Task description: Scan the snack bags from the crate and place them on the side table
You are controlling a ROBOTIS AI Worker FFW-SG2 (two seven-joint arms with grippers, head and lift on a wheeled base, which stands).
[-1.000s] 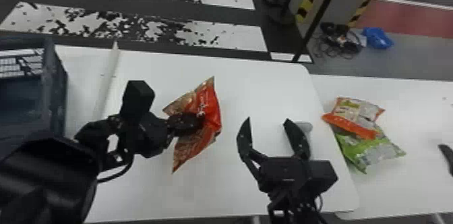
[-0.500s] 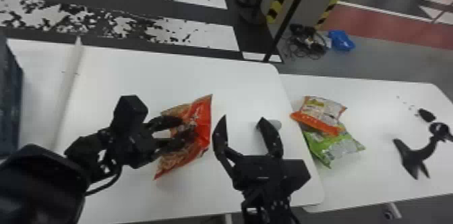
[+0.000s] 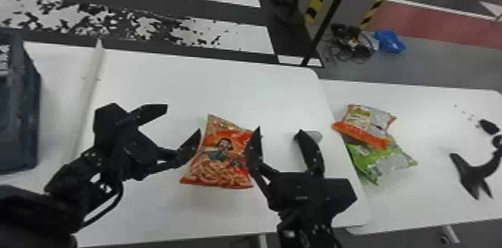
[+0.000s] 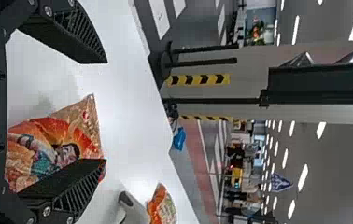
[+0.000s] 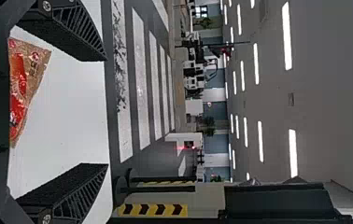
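Orange snack bag [image 3: 224,159] sits toward the near edge of the tabletop [image 3: 179,215], between left gripper [image 3: 183,118] and right gripper [image 3: 279,129], fingers wide on both; long axis roughly near-to-far (toss-up which arm's closer).

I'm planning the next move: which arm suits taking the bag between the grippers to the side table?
Right, probably: the right gripper, open, is beside the bag and nearer the side table.

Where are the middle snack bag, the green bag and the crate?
Middle snack bag [image 3: 221,157], head view: its printed front.
Green bag [image 3: 384,162], head view: its uncovered part.
Crate [image 3: 19,116], head view: its side wall.
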